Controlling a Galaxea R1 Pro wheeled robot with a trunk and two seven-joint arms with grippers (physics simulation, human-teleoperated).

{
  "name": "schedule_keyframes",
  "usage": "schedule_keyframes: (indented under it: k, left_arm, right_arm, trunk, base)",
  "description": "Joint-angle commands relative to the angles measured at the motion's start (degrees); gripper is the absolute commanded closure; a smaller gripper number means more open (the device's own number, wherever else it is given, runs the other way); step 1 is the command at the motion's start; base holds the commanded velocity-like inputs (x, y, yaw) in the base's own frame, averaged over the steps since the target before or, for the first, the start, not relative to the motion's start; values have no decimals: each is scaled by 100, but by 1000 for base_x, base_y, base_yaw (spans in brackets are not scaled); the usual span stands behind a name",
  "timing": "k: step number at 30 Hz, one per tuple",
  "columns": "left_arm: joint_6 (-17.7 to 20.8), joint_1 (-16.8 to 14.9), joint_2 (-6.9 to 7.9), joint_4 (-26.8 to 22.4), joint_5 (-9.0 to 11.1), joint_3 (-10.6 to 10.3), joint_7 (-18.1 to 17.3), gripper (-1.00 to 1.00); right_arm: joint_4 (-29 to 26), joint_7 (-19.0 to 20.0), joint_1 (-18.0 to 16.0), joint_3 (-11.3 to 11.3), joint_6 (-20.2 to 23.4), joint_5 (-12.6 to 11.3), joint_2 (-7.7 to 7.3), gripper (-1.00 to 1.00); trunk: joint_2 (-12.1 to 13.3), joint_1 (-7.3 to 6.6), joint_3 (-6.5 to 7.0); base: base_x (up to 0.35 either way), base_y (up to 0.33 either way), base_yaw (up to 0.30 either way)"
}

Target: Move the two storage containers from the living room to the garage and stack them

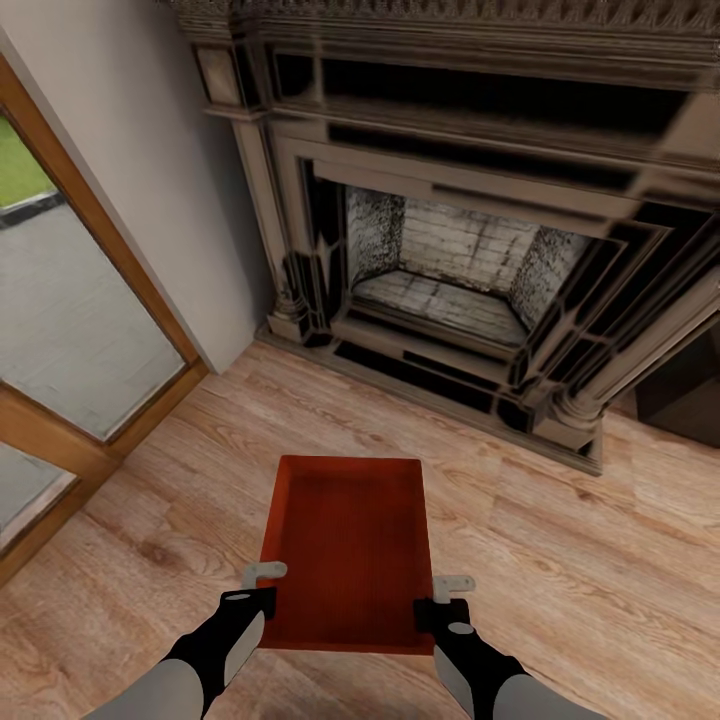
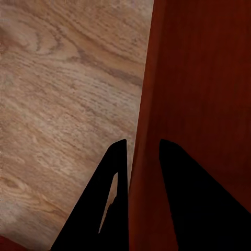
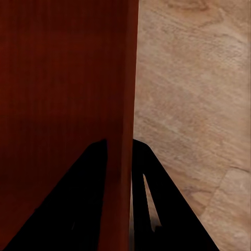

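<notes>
Red-orange rectangular open-topped storage container held out in front over the light wood-plank floor of the living room, long axis pointing toward the ornate dark stone fireplace. Left claw clamped on the container's left wall near the near corner: in the left wrist view, 1 dark finger outside the wall, the other inside, wall pinched between. Right claw clamped likewise on the right wall; right wrist view with 1 finger outside over the planks, 1 inside the box. Beige wall and wood-framed glass door at left of the fireplace.
</notes>
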Motion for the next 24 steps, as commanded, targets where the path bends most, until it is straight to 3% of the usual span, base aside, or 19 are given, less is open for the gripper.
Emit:
schedule_keyframes:
  k: [1,24]
  left_arm:
    - [42,0,6,-13,-20,-18,69,100]
    - [42,0,9,-13,-20,-13,69,100]
  right_arm:
    - [8,-37,-3,-9,-30,-49,-4,100]
    - [2,-28,-5,-9,17,-45,10,100]
  trunk:
    - [40,-23,16]
    - [962,-528,429]
  base:
    - [0,0,0]
    - [0,0,0]
